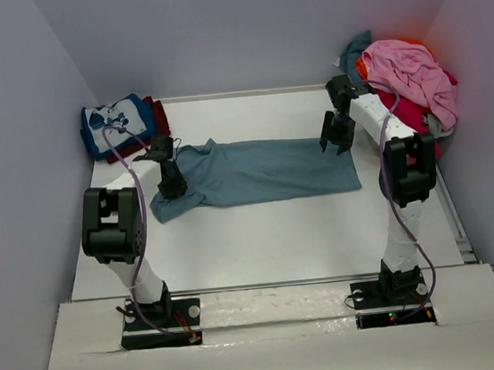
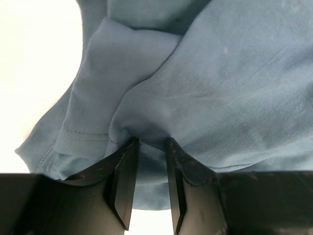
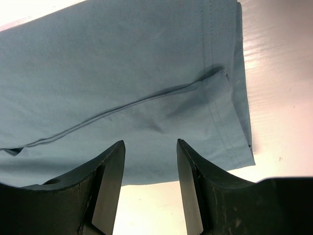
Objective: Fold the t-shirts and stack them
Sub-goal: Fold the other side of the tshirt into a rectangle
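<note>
- Cloth of the slate-blue t-shirt (image 1: 272, 170) stretches as a long band from one end effector to the other, lying on the desk (image 1: 278, 243); the end by the left arm is rumpled and bunched; the end by the right arm is flat and square.
- Left end effector (image 1: 172, 185) is down on the rumpled end of that shirt; in the left wrist view its fingers (image 2: 122, 176) stand close together with a fold of blue cloth pinched between the tips; creases fan out from that spot; a sleeve with a stitched hem lies just ahead of the tips.
- Right end effector (image 1: 338, 135) is at the far corner of the shirt's square end; its jaws stand apart and hold nothing; in the right wrist view the cloth lies ahead of the fingers (image 3: 110, 181), with a seam crossing it and the stitched bottom hem running beside them; bare desk shows past the hem; whether the tips touch the cloth I cannot tell.
- Beyond the left end effector, toward the far left corner, a folded blue tee with white cartoon print (image 1: 118, 120) rests on a dark red tee (image 1: 160, 116).
- Beyond the right end effector and to its right, a loose heap sits at the far right corner; a pink tee (image 1: 410, 71) lies on top; a red tee (image 1: 410, 119) is under it; a teal tee (image 1: 356, 50) shows at the heap's back edge.
</note>
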Action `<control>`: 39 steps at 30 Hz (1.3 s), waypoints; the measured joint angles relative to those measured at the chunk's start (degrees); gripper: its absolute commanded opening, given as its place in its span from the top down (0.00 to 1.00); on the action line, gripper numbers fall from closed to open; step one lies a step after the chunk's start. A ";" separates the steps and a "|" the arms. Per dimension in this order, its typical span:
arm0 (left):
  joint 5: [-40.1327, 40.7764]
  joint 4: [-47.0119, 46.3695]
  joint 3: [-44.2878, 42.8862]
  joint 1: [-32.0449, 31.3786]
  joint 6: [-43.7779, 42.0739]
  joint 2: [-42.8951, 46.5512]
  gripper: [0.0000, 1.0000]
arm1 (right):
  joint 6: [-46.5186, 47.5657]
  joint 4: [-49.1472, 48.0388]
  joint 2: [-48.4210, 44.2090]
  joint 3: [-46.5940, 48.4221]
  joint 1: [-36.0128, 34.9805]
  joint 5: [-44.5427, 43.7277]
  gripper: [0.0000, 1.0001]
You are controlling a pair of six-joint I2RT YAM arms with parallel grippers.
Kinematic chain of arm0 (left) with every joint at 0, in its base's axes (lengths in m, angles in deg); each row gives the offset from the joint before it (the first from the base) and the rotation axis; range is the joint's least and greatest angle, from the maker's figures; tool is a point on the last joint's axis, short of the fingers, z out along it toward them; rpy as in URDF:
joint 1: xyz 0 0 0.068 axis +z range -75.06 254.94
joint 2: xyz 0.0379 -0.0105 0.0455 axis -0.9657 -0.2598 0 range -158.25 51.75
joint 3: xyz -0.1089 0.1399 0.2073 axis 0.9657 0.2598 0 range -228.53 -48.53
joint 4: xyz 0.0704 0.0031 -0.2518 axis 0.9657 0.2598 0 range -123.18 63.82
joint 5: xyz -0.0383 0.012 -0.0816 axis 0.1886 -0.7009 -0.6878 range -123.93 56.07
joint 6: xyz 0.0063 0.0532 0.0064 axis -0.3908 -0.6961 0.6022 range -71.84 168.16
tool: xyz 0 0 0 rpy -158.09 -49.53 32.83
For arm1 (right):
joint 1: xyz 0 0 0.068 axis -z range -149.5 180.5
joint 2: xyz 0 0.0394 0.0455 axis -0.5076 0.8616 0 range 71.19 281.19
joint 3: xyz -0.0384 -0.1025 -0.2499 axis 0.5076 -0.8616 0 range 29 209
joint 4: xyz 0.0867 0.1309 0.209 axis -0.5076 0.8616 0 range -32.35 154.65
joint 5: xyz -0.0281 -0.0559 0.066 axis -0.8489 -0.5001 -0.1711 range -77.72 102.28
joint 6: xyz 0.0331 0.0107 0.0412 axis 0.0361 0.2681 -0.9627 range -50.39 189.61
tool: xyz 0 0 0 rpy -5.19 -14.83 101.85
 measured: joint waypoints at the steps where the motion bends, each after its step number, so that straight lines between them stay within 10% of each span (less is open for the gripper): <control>1: 0.00 -0.28 0.70 0.28 0.09 0.55 0.58 | 0.00 -0.02 0.00 0.00 0.00 0.00 0.47; 30: 2.34 2.27 3.93 4.07 0.13 3.58 0.50 | 0.00 -1.11 4.17 -5.86 0.00 -2.49 0.49; 39: 2.32 2.32 3.93 4.07 -0.15 3.58 0.50 | 0.02 -1.31 4.46 -5.88 0.00 -2.99 0.79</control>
